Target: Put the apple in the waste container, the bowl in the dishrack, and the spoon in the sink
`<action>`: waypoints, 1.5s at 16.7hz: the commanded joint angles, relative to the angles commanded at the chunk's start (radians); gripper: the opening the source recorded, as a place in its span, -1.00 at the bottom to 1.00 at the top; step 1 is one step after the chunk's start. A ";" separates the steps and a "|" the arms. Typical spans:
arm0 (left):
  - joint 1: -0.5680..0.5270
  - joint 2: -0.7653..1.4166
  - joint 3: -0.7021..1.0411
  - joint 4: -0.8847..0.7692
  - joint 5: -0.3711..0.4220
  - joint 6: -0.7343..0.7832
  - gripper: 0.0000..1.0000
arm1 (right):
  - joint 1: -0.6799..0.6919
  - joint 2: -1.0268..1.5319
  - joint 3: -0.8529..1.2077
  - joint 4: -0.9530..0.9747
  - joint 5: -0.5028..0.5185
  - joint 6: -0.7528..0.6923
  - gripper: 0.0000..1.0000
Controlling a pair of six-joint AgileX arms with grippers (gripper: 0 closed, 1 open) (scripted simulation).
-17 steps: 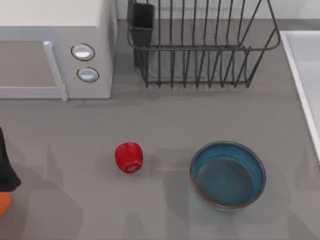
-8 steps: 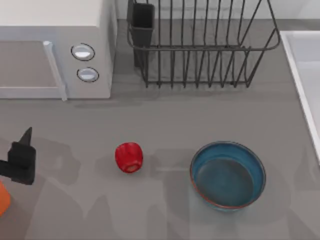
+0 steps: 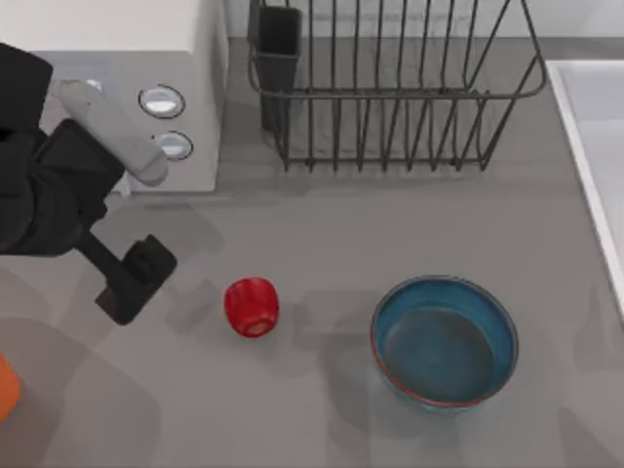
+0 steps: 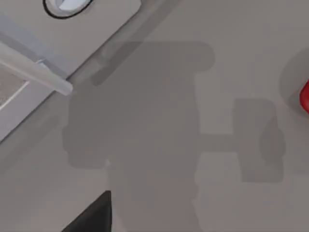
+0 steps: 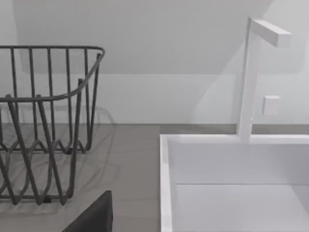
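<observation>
Left gripper: our left gripper (image 3: 136, 281) hung over the table (image 3: 322, 234), out in front of the microwave (image 3: 117, 97). We could not tell how wide it was, but it held nothing.
Apple: the apple (image 3: 252, 306) sat on the table just to the right of our left gripper, not touching it. A red edge of it (image 4: 304, 96) showed in the left wrist view.
Bowl: the bowl (image 3: 444, 339) stood upright, well past the apple from our gripper, farther right.
Dishrack: the dishrack (image 3: 390, 88) stood at the back, beside the microwave, far from our gripper.
Sink: the sink (image 3: 595, 156) was at the right edge, the farthest thing from our gripper. Its white tap (image 5: 251, 77) stood behind the basin.
</observation>
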 joint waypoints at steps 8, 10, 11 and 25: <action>-0.168 0.597 0.446 -0.312 0.021 0.226 1.00 | 0.000 0.000 0.000 0.000 0.000 0.000 1.00; -0.193 0.683 0.510 -0.357 0.024 0.258 1.00 | 0.000 0.000 0.000 0.000 0.000 0.000 1.00; -0.201 0.712 0.532 -0.373 0.025 0.269 1.00 | 0.000 0.000 0.000 0.000 0.000 0.000 1.00; -0.217 0.824 0.450 -0.191 0.027 0.272 1.00 | 0.000 0.000 0.000 0.000 0.000 0.000 1.00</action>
